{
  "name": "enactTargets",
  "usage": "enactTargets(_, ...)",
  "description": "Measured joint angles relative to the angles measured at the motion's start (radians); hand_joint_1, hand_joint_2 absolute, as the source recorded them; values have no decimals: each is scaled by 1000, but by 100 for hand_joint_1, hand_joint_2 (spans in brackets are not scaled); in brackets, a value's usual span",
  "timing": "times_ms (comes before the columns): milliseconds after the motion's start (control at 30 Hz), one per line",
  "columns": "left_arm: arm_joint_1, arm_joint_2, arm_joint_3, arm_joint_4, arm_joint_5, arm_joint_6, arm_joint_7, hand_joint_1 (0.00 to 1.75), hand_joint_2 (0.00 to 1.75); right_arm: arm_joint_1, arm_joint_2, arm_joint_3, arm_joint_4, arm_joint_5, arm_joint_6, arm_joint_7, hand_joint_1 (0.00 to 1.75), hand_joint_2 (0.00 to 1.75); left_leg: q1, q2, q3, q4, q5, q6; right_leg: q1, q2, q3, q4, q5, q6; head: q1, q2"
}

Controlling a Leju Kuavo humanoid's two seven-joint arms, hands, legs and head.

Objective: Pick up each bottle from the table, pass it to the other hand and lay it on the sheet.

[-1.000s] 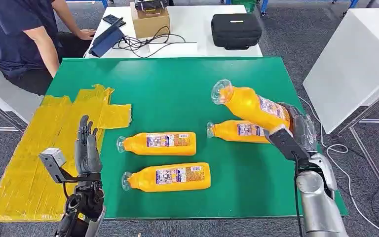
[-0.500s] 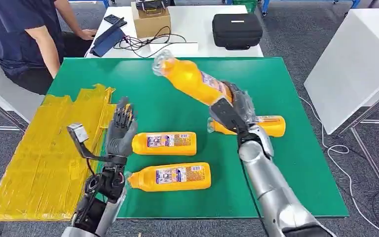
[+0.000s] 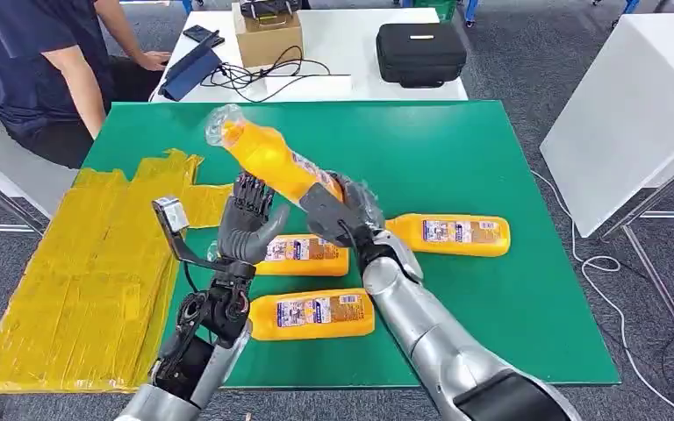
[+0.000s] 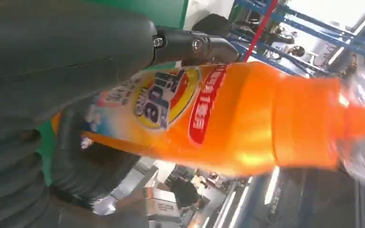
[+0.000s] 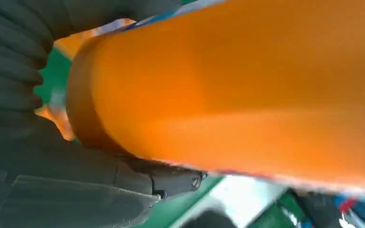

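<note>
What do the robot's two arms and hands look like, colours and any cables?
Both arms are silver metal with dark joints. The left hand is dark grey with black fingers; a small grey camera box stands on a black bracket beside its wrist, with thin black cables. The right hand is dark grey too, under a clear plastic cover.

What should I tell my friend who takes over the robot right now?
Right hand holds a bottle tilted in the air, cap up and away. Left hand is open, raised right beside that bottle, not gripping it. Three bottles lie on the green table: one behind the left hand, one nearer the robot, one on the right. The yellow sheet has no bottle on it. Done: first bottle lifted. Left: hand it over, lay it on the sheet, then the other three.
</note>
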Motion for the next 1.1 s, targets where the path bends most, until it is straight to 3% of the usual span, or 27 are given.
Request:
enactTargets(200, 9, 10, 7, -26, 2, 34, -14, 0, 175, 6, 0, 238, 7, -115, -5, 39, 175, 175, 0, 0, 0, 0, 0, 0, 0, 0, 0, 0, 0, 0, 0, 0)
enactTargets(500, 30, 27, 20, -46, -2, 75, -19, 0, 175, 2, -2, 379, 10, -155, -4, 38, 175, 175, 0, 0, -1, 0, 0, 0, 0, 0, 0, 0, 0, 0, 0, 0)
enactTargets(700, 112, 49, 52, -126, -5, 108, -21, 0, 175, 10, -3, 575, -47, -166, -29, 125, 175, 175, 0, 0, -2, 0, 0, 0, 0, 0, -2, 0, 0, 0, 0, 0)
enactTargets(867, 141, 53, 66, -167, -3, 121, -19, 0, 175, 4, -5, 644, -68, -160, -38, 142, 175, 175, 0, 0, -2, 0, 0, 0, 0, 0, -2, 0, 0, 0, 0, 0)
enactTargets(900, 148, 53, 69, -173, -2, 121, -19, 133, 175, 5, -5, 651, -68, -152, -43, 141, 175, 175, 0, 0, -2, 0, 0, 0, 0, 0, -2, 0, 0, 0, 0, 0)
enactTargets(933, 154, 53, 70, -178, -1, 121, -19, 175, 175, 5, -5, 657, -68, -145, -46, 141, 175, 175, 0, 0, -2, 0, 0, 0, 0, 0, -2, 0, 0, 0, 0, 0)
enactTargets(1100, 184, 56, 72, -202, 17, 114, -31, 175, 175, 14, -5, 661, -67, -125, -51, 118, 175, 175, 0, 0, -2, 0, 0, 0, -1, 0, -2, 0, 0, 0, 0, 0)
